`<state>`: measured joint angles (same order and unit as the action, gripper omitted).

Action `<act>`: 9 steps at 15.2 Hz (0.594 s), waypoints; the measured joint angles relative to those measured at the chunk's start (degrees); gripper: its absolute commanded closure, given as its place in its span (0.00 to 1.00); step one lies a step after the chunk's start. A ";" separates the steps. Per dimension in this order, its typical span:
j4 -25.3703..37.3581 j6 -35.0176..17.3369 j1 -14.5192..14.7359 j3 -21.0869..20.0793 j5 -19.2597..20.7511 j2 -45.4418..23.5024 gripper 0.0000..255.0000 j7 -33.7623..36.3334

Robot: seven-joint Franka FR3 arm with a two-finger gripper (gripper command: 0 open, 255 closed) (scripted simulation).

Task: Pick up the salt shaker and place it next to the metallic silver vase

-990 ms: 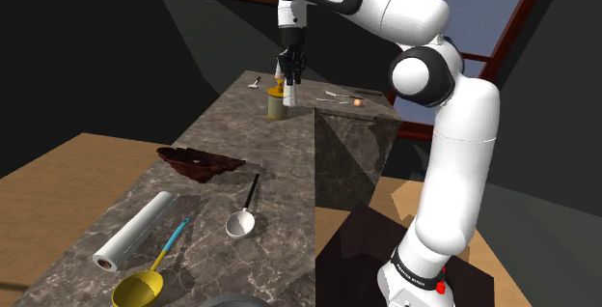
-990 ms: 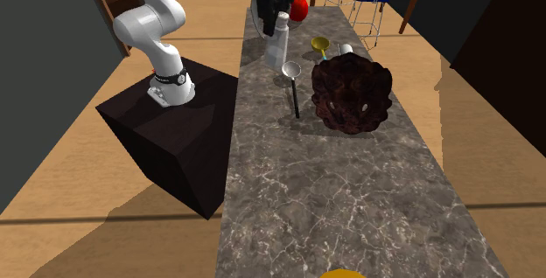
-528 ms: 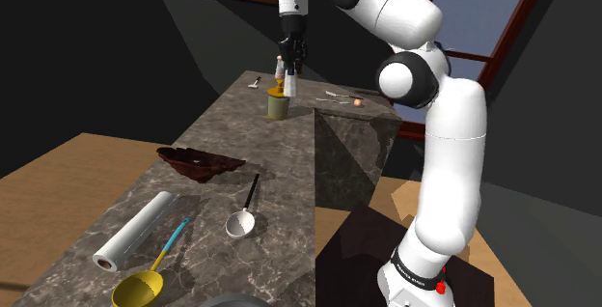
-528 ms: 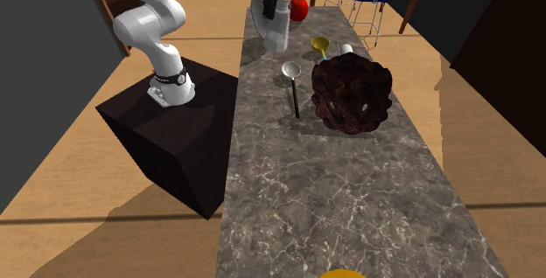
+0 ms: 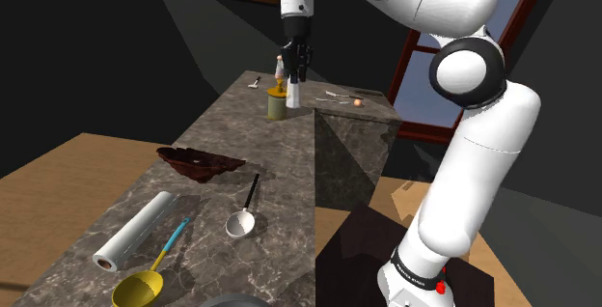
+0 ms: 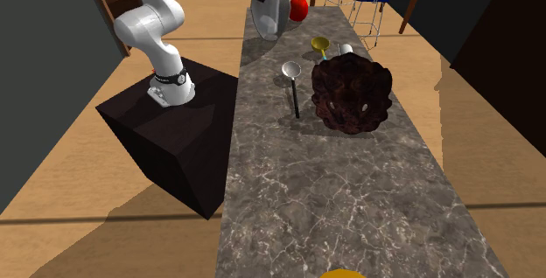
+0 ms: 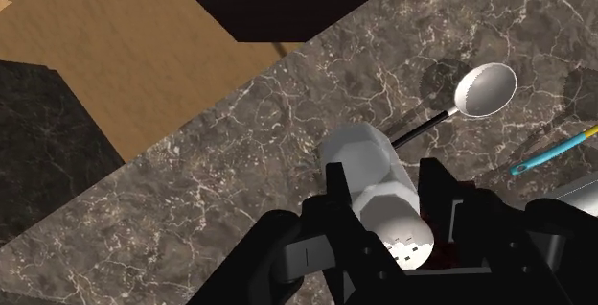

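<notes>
claw has the salt shaker aloft: pick done, placing still to come

claw (image 7: 385, 186) is closed only as far as the salt shaker (image 7: 366, 159) allows. both black fingers (image 7: 335, 196) press its sides near the holed cap, and they touch nothing else.

over the last second the shaker has climbed. in the second exterior view it hung beside the bowl of the ladle (image 6: 291, 70). now its white cap sits near the top edge, overlapping the grey outline of the vase (image 6: 260, 21). in the shoulder view the elbow has swung up and outward, while the claw barely shifted.

from the wrist, the marble surface (image 7: 220, 198) lies well below the shaker, so the shaker is clear of the surface and carried by the claw alone. i read this as the lift finished and the carry under way.

whether the shaker is truly close to the vase, or merely lined up with it from that camera, i cannot tell. it has yet to be lowered and released beside the vase.
</notes>
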<state>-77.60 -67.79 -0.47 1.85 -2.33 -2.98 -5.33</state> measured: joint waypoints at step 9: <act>-16.37 -2.32 4.57 -5.24 -2.83 14.63 1.00 10.27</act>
<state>-93.97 -70.10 4.10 -3.39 -5.16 11.65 4.94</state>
